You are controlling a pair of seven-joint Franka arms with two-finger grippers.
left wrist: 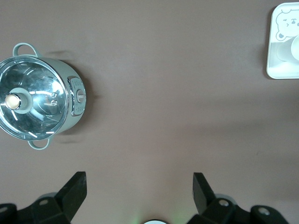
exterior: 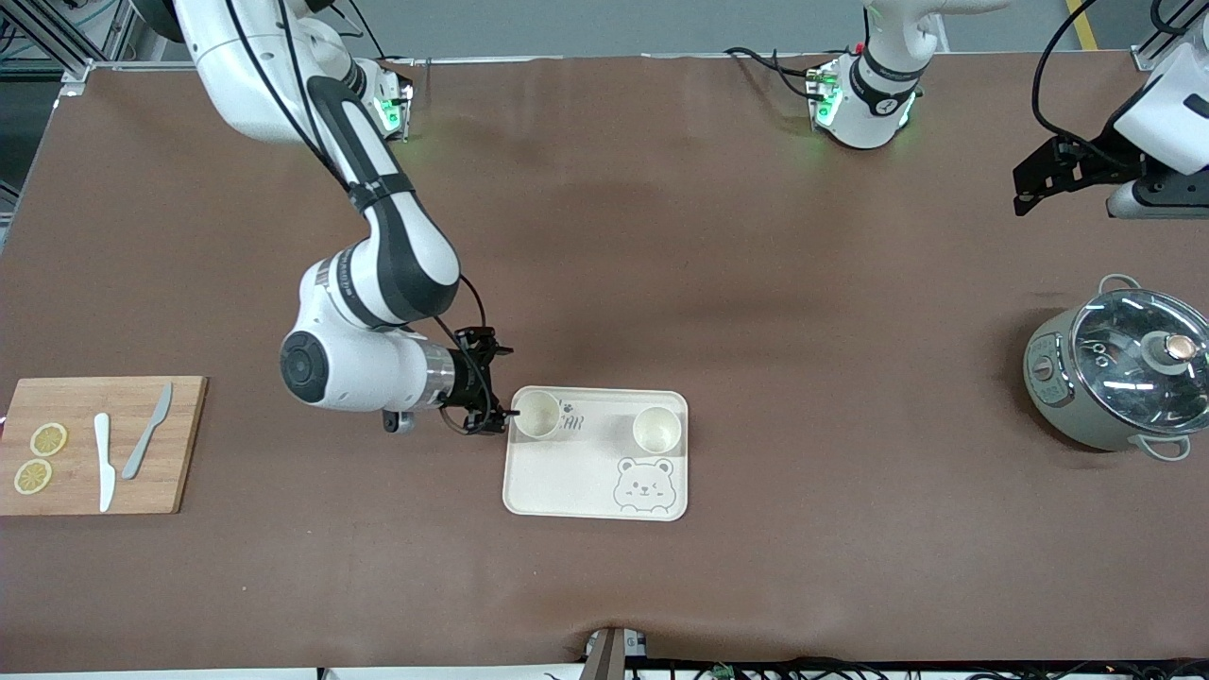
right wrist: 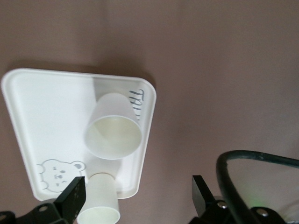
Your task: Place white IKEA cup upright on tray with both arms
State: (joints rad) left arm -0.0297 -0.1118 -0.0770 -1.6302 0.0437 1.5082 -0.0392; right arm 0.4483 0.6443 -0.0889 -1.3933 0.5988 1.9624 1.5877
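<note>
- front view: the tray (exterior: 567, 482) lies flat on the brown table (exterior: 661, 283), about in the middle.
- two white cups stand upright on the tray, mouths up. one cup (exterior: 536, 414) is in the corner toward the right arm's end of the table. the other cup (exterior: 656, 429) is in the corner toward the left arm's end.
- the right gripper (exterior: 501, 387) is in the air above the tray's edge, higher than the first cup. its fingers are spread and hold nothing. the cup is clear of them.
- the left gripper (exterior: 1025, 194) hangs in the air over bare table near the left arm's end, well apart from the tray. this arm waits.
- a pot (exterior: 1119, 373) with a glass lid sits at the left arm's end. a wooden board (exterior: 184, 444) at the right arm's end has two lemon slices (exterior: 40, 458), a white knife (exterior: 104, 461) and a grey knife (exterior: 146, 430) on it.
- left wrist view: the left gripper's (left wrist: 140, 191) two black fingers (left wrist: 74, 189) are spread wide with only table between them. the pot (left wrist: 39, 107) and a corner of the tray (left wrist: 282, 70) show too.
- right wrist view: the right gripper's (right wrist: 138, 198) fingers (right wrist: 72, 198) are spread. one cup (right wrist: 100, 203) stands lower than the fingertips. the second cup (right wrist: 113, 133) is farther along the tray (right wrist: 42, 112).
</note>
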